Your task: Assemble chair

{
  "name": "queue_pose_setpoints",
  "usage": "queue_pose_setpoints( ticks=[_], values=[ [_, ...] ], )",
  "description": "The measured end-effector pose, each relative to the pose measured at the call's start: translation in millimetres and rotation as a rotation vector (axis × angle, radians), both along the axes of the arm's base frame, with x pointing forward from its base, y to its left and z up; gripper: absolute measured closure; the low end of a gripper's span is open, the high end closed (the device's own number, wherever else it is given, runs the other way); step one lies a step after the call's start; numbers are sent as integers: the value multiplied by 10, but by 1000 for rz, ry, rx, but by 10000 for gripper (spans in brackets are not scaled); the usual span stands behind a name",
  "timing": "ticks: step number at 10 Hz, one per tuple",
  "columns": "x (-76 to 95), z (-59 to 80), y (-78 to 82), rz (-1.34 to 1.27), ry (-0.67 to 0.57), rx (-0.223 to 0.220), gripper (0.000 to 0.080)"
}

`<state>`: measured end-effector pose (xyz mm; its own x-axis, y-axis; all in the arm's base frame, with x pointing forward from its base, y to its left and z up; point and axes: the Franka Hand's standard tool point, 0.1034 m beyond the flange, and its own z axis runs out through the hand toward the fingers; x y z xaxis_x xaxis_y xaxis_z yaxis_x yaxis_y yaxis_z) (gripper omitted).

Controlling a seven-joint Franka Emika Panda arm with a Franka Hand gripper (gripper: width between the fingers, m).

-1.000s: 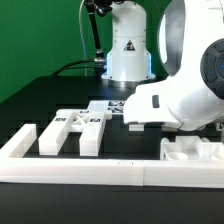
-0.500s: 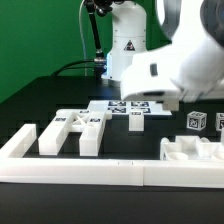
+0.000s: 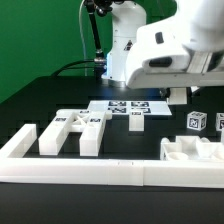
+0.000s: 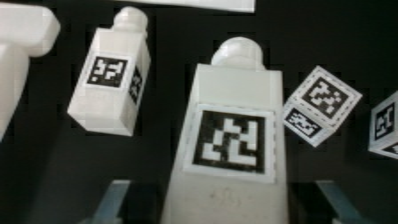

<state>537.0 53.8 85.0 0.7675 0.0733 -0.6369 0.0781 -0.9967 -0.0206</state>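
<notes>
In the wrist view my gripper point(image 4: 226, 198) is shut on a white chair bar point(image 4: 224, 130) that has a rounded tip and a square tag. One finger point(image 4: 118, 202) shows on each side of the bar. A second tagged white bar point(image 4: 111, 75) lies on the black table beside it. Two small tagged cube pieces point(image 4: 322, 102) lie on the other side. In the exterior view the gripper point(image 3: 178, 96) hangs above the table at the right, over the cube pieces point(image 3: 196, 121). Several white chair parts point(image 3: 68, 131) lie at the left.
The marker board point(image 3: 126, 108) lies flat at the table's middle. A long white border rail point(image 3: 100, 171) runs along the front edge. A chunky white part point(image 3: 190, 150) sits behind the rail at the exterior view's right. The arm's base point(image 3: 125, 45) stands at the back.
The arm has risen and swung toward the exterior view's right, uncovering the tagged cube pieces and the marker board. The gripper has stayed shut.
</notes>
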Motion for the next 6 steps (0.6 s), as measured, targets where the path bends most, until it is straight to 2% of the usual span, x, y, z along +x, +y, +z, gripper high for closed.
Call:
queue_pose_setpoints(
  ticks=[3, 4, 5, 6],
  values=[
    [349, 430, 25, -5, -125, 8, 492],
    [444, 511, 53, -7, -166, 6, 492],
    [541, 533, 109, -1, -257, 14, 492],
    [538, 525, 113, 1, -312, 21, 492]
  ],
)
